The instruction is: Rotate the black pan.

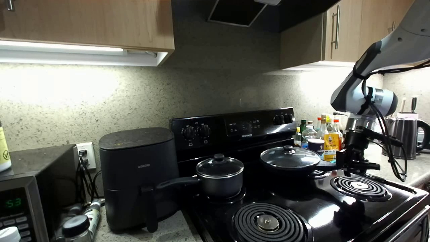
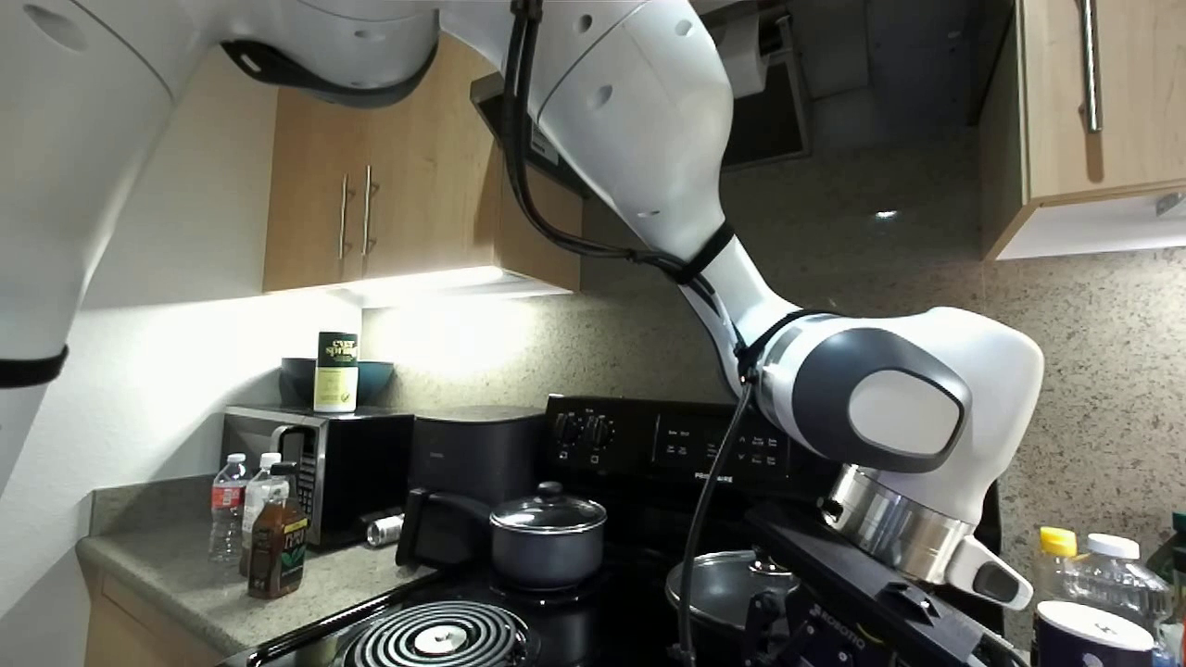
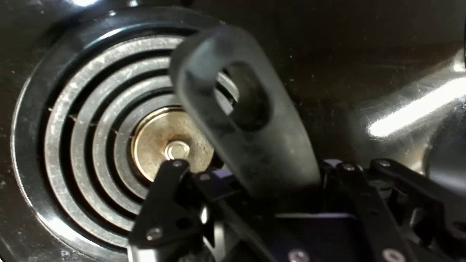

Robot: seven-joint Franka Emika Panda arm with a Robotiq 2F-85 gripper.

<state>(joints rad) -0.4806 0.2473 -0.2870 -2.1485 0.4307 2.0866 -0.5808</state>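
The black pan (image 1: 290, 160), covered by a glass lid with a dark knob, is at the back right of the stove. Part of a coil shows under its right side; whether the pan rests flat I cannot tell. Its handle (image 1: 326, 165) points right, toward my gripper. In the wrist view the handle's holed end (image 3: 280, 153) passes between the two fingers of my gripper (image 3: 275, 171), which is shut on it from both sides. Most of the pan's body is out of that view. The arm partly covers the pan (image 2: 727, 593) in an exterior view.
A lidded saucepan (image 1: 220, 181) occupies the back left burner, its handle toward the air fryer (image 1: 139, 174). Below my gripper lies the front right burner (image 1: 360, 188). Bottles (image 1: 324, 134) and a kettle (image 1: 399, 137) stand right of the stove, the control panel (image 1: 235, 129) behind it.
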